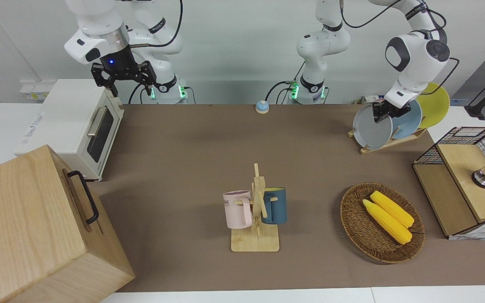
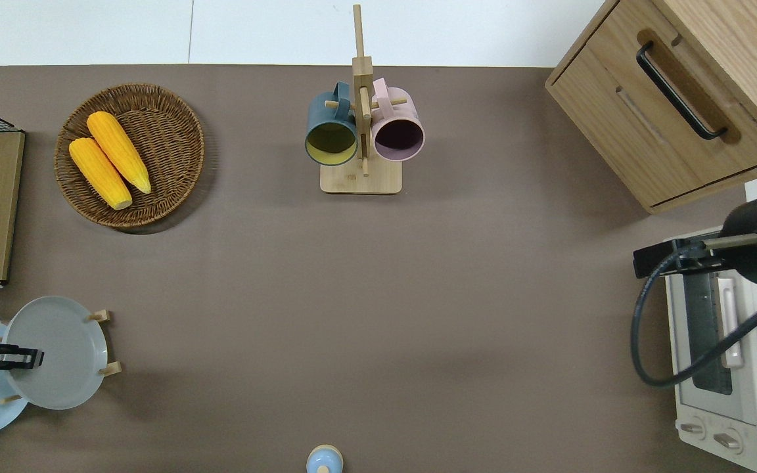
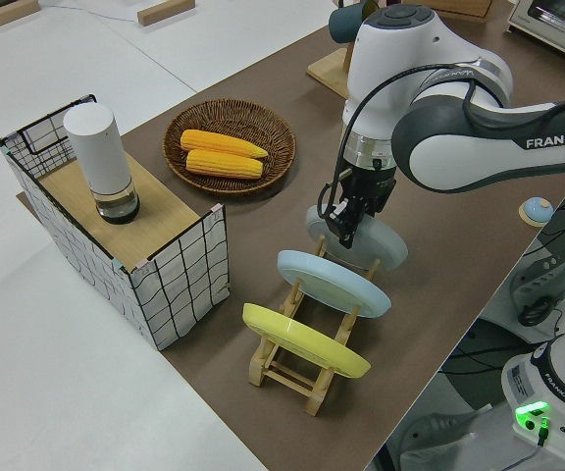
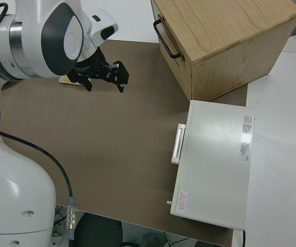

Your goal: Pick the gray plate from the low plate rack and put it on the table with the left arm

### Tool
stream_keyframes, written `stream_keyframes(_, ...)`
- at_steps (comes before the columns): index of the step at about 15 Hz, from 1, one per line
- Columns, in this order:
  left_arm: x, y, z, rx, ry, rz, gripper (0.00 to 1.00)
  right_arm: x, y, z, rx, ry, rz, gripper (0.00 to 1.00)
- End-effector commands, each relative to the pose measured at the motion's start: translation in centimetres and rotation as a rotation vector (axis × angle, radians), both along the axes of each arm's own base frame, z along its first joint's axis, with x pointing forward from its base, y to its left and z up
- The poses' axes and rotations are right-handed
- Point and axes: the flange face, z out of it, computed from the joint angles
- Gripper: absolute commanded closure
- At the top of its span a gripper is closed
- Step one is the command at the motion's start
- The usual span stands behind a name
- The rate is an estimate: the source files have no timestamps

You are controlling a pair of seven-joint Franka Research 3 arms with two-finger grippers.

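The gray plate leans in the end slot of the low plate rack, the slot toward the middle of the table. The rack stands at the left arm's end of the table, close to the robots. My left gripper points down at the gray plate's top rim, and the plate rests in the rack. My right gripper is parked, open and holding nothing.
A sky-blue plate and a yellow plate fill the rack's other slots. Farther from the robots are a wicker basket holding corn, a mug tree and a wire-sided box. A toaster oven and a wooden cabinet occupy the right arm's end.
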Motion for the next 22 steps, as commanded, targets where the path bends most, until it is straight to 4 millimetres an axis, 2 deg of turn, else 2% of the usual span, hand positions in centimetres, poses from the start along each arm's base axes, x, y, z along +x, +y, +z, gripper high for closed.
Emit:
stream_keyframes(1,-0.4,0.0,-0.2,0.014,-0.011,-0.01,1.0,-0.3,0.1,0.3,0.006,0.007,0.0,0.013)
stream_keyframes(11,0.0,-0.3,0.4,0.019,-0.023,-0.007,1.0,-0.2,0.0,0.3,0.006,0.007,0.0,0.011)
stream_keyframes(20,1.7,-1.2,5.4,0.04,-0.043,0.025,1.0,-0.3,0.1,0.3,0.006,0.007,0.0,0.013)
stream_keyframes(22,2.2,-2.8,6.8,0.052,-0.039,0.032,1.0,-0.3,0.1,0.3,0.006,0.007,0.0,0.011)
